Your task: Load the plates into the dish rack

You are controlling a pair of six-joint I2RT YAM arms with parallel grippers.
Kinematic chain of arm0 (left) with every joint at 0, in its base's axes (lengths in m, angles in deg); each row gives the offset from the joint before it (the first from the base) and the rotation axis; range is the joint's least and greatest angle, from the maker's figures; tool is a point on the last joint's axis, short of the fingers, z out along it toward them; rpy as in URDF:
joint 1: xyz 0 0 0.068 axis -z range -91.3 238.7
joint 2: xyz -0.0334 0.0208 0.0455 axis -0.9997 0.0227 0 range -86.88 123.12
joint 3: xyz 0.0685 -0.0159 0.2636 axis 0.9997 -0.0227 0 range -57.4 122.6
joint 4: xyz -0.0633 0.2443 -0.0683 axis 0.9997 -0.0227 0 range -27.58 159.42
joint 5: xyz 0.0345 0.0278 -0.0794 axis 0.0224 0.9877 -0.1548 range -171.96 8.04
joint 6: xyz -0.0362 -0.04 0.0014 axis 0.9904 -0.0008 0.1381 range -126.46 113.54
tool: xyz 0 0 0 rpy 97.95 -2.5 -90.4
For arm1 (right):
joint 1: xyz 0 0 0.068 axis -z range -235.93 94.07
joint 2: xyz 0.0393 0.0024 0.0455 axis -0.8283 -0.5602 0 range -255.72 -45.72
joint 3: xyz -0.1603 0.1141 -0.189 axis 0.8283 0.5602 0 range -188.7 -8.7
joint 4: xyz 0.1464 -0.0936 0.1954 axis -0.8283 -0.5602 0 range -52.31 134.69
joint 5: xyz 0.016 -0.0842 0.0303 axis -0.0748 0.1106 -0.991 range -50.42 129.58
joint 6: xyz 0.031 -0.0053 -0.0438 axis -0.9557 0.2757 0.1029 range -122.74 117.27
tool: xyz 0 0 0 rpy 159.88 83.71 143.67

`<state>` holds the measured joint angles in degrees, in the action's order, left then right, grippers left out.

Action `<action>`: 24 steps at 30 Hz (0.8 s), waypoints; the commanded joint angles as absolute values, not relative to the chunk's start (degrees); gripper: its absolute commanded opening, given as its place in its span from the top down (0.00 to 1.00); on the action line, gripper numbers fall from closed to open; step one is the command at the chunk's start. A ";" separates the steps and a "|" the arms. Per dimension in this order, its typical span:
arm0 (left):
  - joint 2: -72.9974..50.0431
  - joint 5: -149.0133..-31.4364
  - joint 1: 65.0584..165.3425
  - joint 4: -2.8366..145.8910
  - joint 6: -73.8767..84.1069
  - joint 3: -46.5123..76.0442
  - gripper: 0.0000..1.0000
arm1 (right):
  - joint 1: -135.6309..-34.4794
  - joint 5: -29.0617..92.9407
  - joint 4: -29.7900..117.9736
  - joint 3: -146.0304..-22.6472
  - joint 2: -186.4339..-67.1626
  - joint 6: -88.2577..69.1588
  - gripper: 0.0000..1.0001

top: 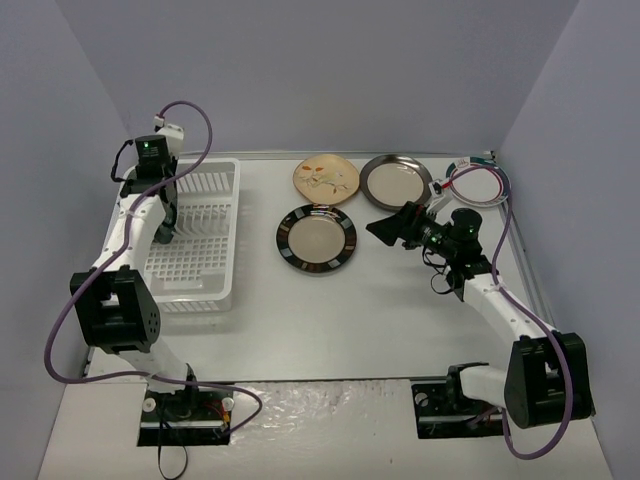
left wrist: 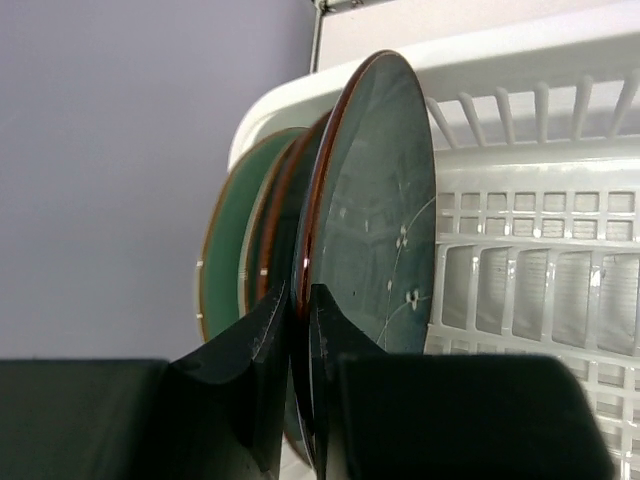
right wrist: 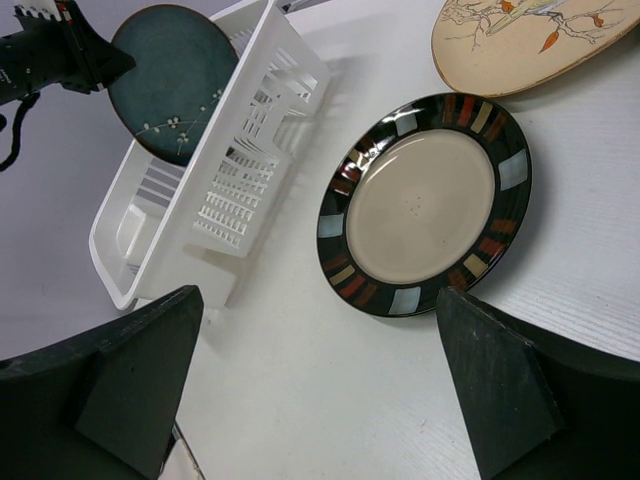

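Upper left, the left gripper [right wrist: 112, 62] is clamping an upright, flower-speckled dark blue plate [right wrist: 175, 85]. The right gripper [right wrist: 320, 300] is hovering wide open

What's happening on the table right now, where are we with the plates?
The left pincer is shut on the rim of a dark blue plate, holding it upright at the end of the dish rack, next to teal plates already standing there. The right pincer is open, hovering above the striped-rim beige plate. Also on the table, not yet loaded: a tan floral plate, a second dark-rimmed beige plate and a white plate.
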<state>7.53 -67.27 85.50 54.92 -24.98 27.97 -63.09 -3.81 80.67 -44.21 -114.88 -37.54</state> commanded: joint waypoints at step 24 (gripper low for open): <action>0.79 -68.76 84.57 66.15 -17.85 26.80 0.27 | -64.96 0.16 80.83 -45.62 -118.27 -34.84 0.00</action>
